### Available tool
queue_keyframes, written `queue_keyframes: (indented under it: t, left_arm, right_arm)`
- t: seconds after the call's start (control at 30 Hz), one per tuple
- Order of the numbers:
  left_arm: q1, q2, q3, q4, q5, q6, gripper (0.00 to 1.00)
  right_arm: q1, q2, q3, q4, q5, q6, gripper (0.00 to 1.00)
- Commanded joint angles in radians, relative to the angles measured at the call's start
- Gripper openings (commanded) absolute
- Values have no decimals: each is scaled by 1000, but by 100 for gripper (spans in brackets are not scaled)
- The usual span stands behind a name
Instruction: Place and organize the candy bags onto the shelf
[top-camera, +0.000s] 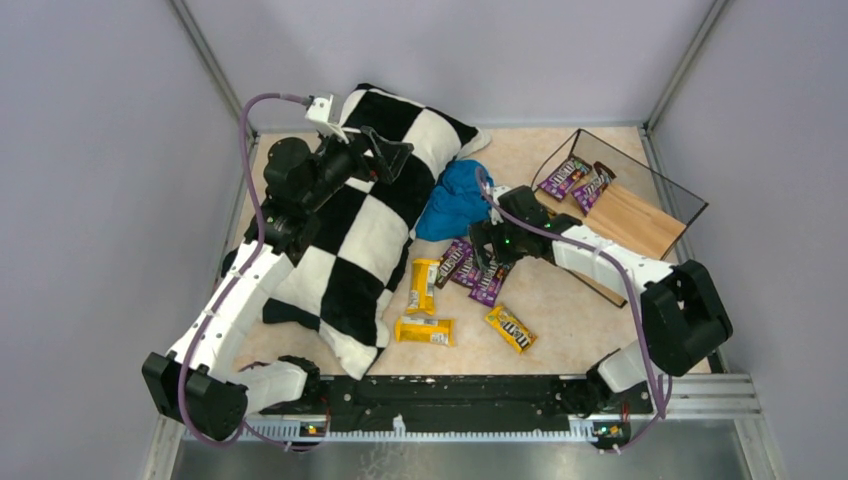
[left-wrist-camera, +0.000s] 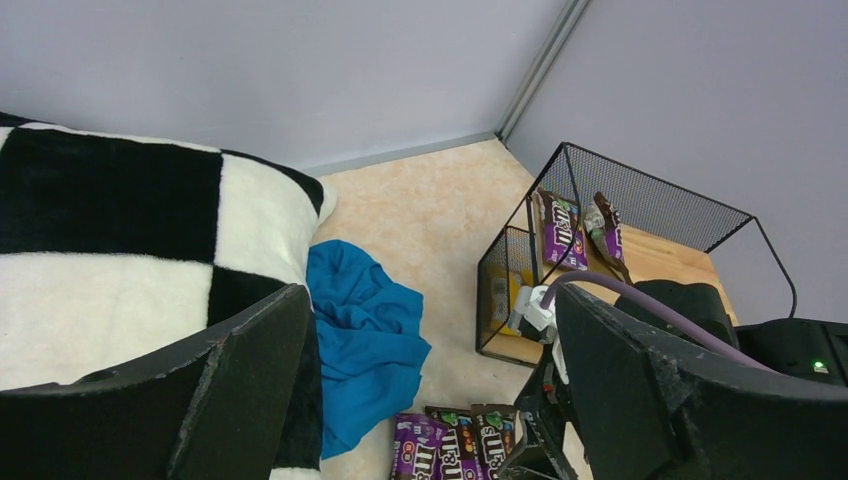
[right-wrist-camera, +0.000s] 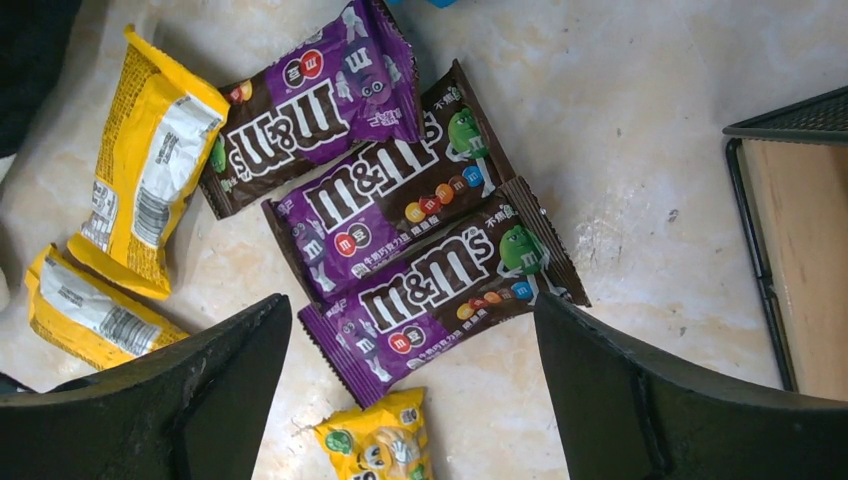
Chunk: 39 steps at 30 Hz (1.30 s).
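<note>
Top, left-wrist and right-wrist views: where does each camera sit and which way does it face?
Top external: above and behind, looking down at the table; both arms show.
Left wrist: raised, facing across to the shelf; open left claw shows.
Right wrist: facing down at purple M&M's bags; open right claw shows.
Shared: all show those bags.

Setting: robot laboratory test cell. Evidence: plain lilac-grey wall panels (top-camera: 100, 150) on three sides, joined by bare metal corner posts (top-camera: 205, 55); beige stone-pattern bench (top-camera: 570, 320) with a slotted aluminium rail (top-camera: 740, 395) along its near edge; left arm (top-camera: 235, 305) and right arm (top-camera: 610, 260) mounted there, each trailing purple cable (top-camera: 247, 170); unrelated props on the bench: checkered pillow (top-camera: 370, 230), blue cloth (top-camera: 455, 200), candy bags (top-camera: 425, 285), wire-framed shelf (top-camera: 635, 215).
</note>
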Motion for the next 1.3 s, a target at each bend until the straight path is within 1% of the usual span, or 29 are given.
queue_keyframes:
  t: [0.0, 0.17, 0.33, 0.47, 0.6, 0.7, 0.8, 0.83, 0.9, 1.0, 1.1, 1.2, 1.27]
  left_arm:
    - [-4, 4, -4, 49, 12, 4, 99]
    - [-4, 5, -5, 49, 17, 0, 99]
    - [-4, 7, -6, 50, 15, -1, 99]
    - [-4, 10, -4, 46, 11, 2, 99]
    - [-3, 12, -2, 45, 12, 3, 99]
    - [-3, 17, -1, 44, 12, 5, 99]
    - [-4, 19, 0, 40, 11, 6, 99]
    - [-4, 20, 1, 40, 12, 5, 99]
    - [-3, 21, 2, 40, 15, 3, 99]
    - [-4, 14, 7, 28, 2, 11, 99]
    - [-2, -7, 18, -2, -74, 40, 99]
    - [0, -37, 13, -26, -191, 51, 99]
    - [3, -54, 6, -27, -265, 48, 99]
  right_arm:
    - [-10, 9, -25, 107, -4, 85, 90]
    - [-11, 2, -81, 153, 48, 166, 89]
    - [4, 15, -141, 226, 11, 252, 84]
    - [68, 33, -138, 210, 29, 275, 81]
    - [126, 40, -137, 228, -7, 345, 79]
    - [159, 17, -173, 298, -68, 409, 78]
    - [181, -20, -167, 267, -37, 405, 78]
    - [190, -28, -152, 229, 3, 387, 77]
    - [233, -29, -94, 110, 167, 347, 77]
    - [346, 51, 43, -104, 411, 346, 77]
    - [460, 151, 142, -262, 568, 390, 77]
    - [555, 244, 225, -365, 702, 405, 76]
    - [600, 309, 280, -406, 743, 380, 71]
